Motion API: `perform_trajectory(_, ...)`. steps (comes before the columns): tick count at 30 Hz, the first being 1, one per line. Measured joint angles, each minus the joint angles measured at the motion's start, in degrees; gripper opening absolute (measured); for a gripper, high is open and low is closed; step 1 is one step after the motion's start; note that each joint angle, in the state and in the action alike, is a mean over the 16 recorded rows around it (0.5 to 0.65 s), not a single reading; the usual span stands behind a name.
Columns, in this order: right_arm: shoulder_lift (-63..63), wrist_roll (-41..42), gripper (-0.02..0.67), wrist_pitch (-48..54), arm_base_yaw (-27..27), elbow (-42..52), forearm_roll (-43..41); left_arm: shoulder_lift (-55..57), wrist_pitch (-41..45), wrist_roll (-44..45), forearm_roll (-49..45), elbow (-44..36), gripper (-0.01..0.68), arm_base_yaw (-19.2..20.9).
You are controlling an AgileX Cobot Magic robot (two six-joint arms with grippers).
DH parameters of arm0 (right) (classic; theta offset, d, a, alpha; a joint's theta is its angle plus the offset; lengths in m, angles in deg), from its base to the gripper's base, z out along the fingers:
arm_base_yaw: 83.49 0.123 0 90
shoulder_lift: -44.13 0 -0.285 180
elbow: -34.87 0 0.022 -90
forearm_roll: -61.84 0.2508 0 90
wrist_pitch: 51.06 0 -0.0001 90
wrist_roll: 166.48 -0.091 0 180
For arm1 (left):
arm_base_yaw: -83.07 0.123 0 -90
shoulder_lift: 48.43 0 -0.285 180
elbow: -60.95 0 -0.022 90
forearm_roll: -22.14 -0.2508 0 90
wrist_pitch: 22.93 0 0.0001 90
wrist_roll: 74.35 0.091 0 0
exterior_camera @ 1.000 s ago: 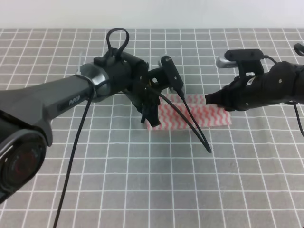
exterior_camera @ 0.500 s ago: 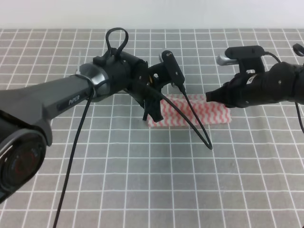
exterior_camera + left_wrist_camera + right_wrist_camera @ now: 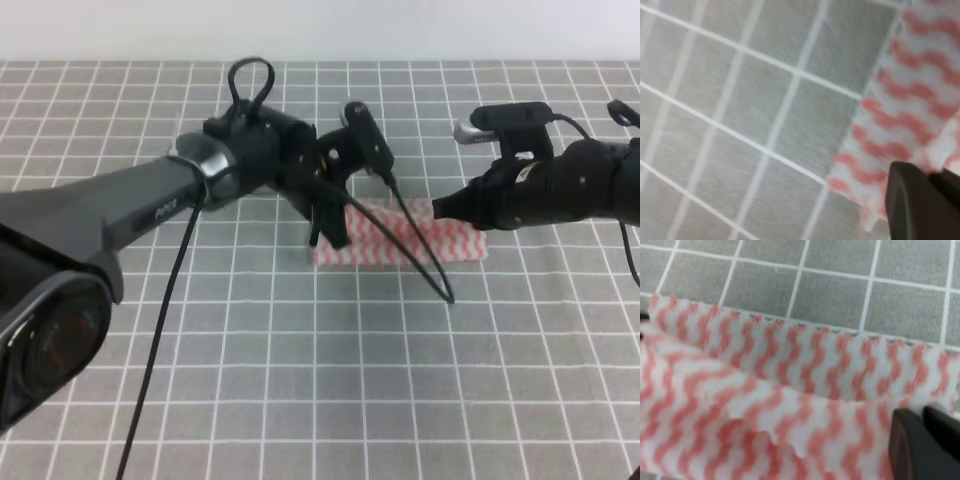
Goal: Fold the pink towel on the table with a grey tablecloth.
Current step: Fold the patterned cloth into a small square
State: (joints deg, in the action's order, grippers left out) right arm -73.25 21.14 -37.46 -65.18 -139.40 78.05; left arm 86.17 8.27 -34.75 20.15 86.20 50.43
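Grey grid table [image 3: 300,380], pink towel [image 3: 420,243] lengthwise left-right

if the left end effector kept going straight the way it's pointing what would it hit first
Most likely the pink towel. The left end effector points down at the towel's left end, and its wrist view shows striped cloth right at the fingertip. Under that lies the grey tablecloth. Whether it already touches is unclear.

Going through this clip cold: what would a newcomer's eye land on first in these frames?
First, the two black arms closing in from either side on the pink towel, a pink-and-white zigzag strip doubled over near the middle of the grey gridded tablecloth. The left gripper sits at the towel's left end and the right gripper at its right end. In the right wrist view an upper layer of the towel overlaps the lower one.
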Motion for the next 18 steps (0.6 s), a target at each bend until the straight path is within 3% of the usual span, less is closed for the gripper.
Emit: perform_trajectory(18,-1.8,0.0,-0.011,-2.4,-1.5,-0.6,-0.3,1.9,1.8,-0.1,2.6,2.6,-0.001,0.8)
